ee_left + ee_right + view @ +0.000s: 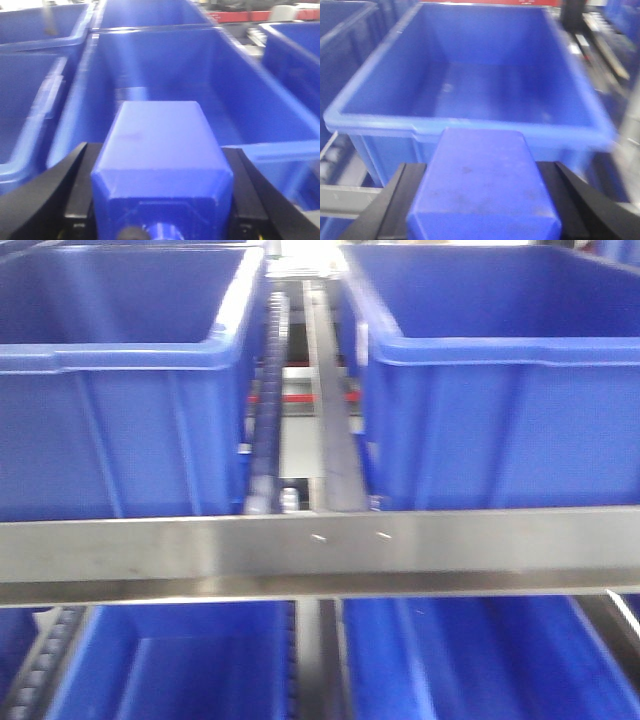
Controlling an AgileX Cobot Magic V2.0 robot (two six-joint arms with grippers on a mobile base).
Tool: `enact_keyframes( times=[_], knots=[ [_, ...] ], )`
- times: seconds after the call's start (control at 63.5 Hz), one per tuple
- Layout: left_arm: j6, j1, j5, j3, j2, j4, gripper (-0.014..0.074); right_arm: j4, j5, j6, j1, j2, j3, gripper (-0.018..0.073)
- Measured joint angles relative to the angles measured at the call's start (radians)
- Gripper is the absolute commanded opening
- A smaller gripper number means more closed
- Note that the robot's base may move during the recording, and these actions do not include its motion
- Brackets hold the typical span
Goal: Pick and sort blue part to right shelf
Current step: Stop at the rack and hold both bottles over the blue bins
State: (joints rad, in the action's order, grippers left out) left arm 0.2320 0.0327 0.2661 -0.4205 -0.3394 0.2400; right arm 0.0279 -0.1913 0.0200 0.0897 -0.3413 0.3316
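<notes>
Blue part (482, 187), smooth boxy plastic, clamped between black right jaws

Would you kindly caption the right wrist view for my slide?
Right gripper holding a blue part before an open blue bin.

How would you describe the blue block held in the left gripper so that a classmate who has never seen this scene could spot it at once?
In the left wrist view, find the long blue bin running up the middle. Low in front of it, two black fingers clamp a solid-blue block. Unlike the hollow bins around it, it is a closed block with bevelled edges and a small round knob at its near end.
</notes>
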Motion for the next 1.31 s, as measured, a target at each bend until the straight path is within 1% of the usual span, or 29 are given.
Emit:
enact_keyframes(
  times=[1.307],
  knots=[
    [0.000, 0.000, 0.000, 0.000, 0.000, 0.000, 0.0388, 0.000, -0.001, 0.000, 0.000, 0.000, 0.000, 0.0422]
  ],
)
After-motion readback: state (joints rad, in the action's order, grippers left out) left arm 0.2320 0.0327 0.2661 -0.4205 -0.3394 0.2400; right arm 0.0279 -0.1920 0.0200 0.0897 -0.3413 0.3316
